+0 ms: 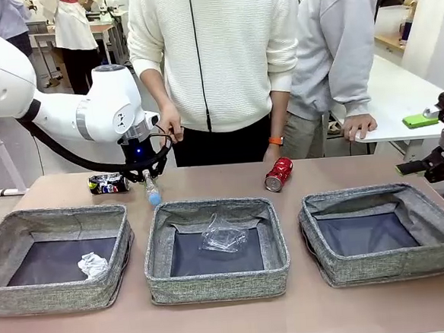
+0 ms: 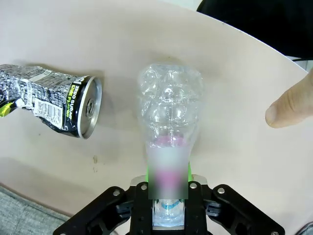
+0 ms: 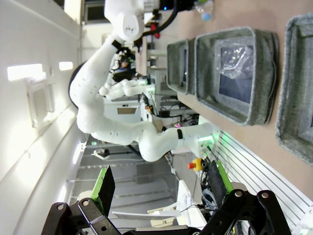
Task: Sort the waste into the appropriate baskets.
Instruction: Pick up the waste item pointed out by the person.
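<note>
Beyond the middle basket (image 1: 217, 280), the left pincer (image 2: 167, 195) is clamping the clear bottle (image 2: 169, 105), seemingly just off the counter (image 1: 233, 322); the right pincer (image 3: 161, 193) is hanging spread apart, empty.

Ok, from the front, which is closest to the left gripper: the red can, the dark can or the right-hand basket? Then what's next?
1. dark can: just left of the left gripper, which holds the bottle.
2. red can: far edge, right of the middle.
3. right-hand basket: far right.
</note>
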Robot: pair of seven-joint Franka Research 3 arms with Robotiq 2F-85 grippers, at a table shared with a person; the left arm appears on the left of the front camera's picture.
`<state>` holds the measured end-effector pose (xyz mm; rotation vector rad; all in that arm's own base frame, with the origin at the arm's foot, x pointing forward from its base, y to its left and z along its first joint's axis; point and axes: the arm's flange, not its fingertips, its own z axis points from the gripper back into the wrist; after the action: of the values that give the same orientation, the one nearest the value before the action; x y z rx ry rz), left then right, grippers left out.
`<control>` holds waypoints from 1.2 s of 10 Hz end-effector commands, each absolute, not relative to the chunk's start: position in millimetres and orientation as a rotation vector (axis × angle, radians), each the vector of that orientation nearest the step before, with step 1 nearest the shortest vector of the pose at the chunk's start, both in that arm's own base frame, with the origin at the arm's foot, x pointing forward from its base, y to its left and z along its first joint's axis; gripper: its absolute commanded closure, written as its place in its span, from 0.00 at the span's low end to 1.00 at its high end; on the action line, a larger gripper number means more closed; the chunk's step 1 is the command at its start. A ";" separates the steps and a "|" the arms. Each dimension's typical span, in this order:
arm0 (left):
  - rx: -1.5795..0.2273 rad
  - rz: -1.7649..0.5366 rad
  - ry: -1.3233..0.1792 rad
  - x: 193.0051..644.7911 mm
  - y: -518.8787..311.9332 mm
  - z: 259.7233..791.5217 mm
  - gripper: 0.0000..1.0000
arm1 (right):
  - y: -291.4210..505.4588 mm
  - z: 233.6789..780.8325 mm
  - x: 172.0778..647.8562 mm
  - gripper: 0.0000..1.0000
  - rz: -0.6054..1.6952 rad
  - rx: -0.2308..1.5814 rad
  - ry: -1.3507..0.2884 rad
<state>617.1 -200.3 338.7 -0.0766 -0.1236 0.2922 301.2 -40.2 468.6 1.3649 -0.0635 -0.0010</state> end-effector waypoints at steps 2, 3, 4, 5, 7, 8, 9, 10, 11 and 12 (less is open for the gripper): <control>-0.147 0.244 -0.089 600.3 -165.7 373.0 0.97 | -38.2 473.6 301.4 0.00 -0.020 1.382 -0.059; -0.164 0.203 -0.118 568.3 -151.6 425.5 0.97 | -38.2 473.6 301.4 0.00 -0.020 1.382 -0.059; -0.222 0.116 -0.087 522.2 -147.7 472.1 0.97 | -38.2 473.6 301.4 0.00 -0.020 1.382 -0.059; -0.293 -0.006 -0.107 463.5 -150.4 510.8 0.97 | -38.2 473.6 301.4 0.00 -0.020 1.382 -0.059; -0.166 -0.194 -0.148 358.3 -159.6 529.4 0.97 | -38.2 473.6 301.4 0.00 -0.020 1.382 -0.059; -0.139 -0.204 -0.149 346.0 -162.6 520.7 0.97 | -38.2 473.6 301.4 0.00 -0.020 1.382 -0.059; -0.212 -0.097 -0.127 418.5 -171.0 529.7 0.97 | -38.2 473.6 301.4 0.00 -0.020 1.382 -0.059; -0.212 -0.097 -0.127 418.5 -171.0 529.7 0.97 | -38.2 473.6 301.4 0.00 -0.020 1.382 -0.059; -0.212 -0.097 -0.127 418.5 -171.0 529.7 0.97 | -38.2 473.6 301.4 0.00 -0.020 1.382 -0.059; -0.212 -0.097 -0.127 418.5 -171.0 529.7 0.97 | -38.2 473.6 301.4 0.00 -0.020 1.382 -0.059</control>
<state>415.0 -165.0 523.1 -0.1950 -0.1273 -0.1040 301.3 -40.2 468.7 1.3648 -0.0631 -0.0014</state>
